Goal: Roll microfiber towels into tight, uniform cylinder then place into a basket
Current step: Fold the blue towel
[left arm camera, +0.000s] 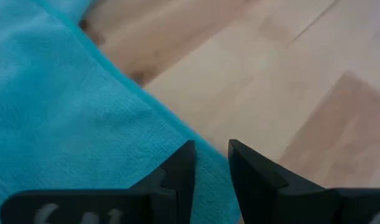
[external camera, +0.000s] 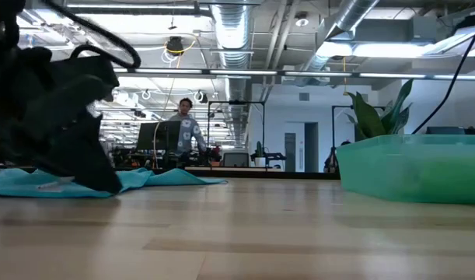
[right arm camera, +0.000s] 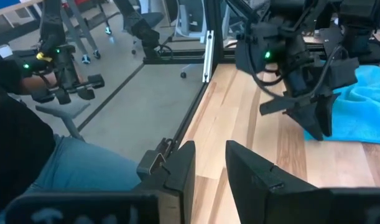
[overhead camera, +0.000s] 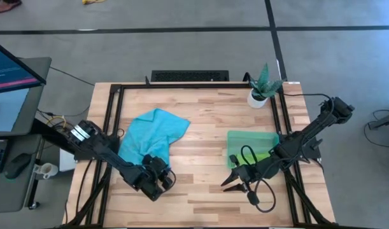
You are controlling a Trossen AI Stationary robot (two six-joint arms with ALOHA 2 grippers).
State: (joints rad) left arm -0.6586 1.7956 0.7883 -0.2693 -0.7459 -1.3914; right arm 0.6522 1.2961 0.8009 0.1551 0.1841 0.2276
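The left gripper (overhead camera: 161,181), jaws slightly parted and empty, sits at the turquoise towel (overhead camera: 153,135)'s near corner, its fold running toward the table's far edge.

Your pale wooden slatted tabletop (overhead camera: 200,191) carries a crumpled turquoise microfiber towel (overhead camera: 153,135), a translucent green plastic basket (overhead camera: 251,138), and a small white plant pot (overhead camera: 257,98).

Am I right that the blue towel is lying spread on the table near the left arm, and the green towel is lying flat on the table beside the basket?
Not quite. The turquoise blue towel does lie on the table by the left pincer, but the lime green towel is inside the basket, not beside it. The high view shows this.
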